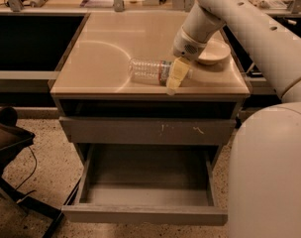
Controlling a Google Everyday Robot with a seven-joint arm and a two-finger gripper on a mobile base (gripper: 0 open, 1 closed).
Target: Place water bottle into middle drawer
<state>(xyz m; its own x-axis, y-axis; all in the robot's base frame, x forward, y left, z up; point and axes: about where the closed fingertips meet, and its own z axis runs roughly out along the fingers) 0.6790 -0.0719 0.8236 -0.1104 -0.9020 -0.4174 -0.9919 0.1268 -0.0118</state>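
The surface (101,48) fills the upper middle of the frame. The bottle (145,71) lies on its side on it, near the front edge and right of centre. The pincer (174,79) is at the bottle's right end, overlapping it. The bowl (216,53) sits on the surface just behind and right of the pincer. Under the surface is a closed front (116,130). Below that, the drawer (140,214) stands pulled out toward the bottom edge. A chair (7,133) is at lower left.
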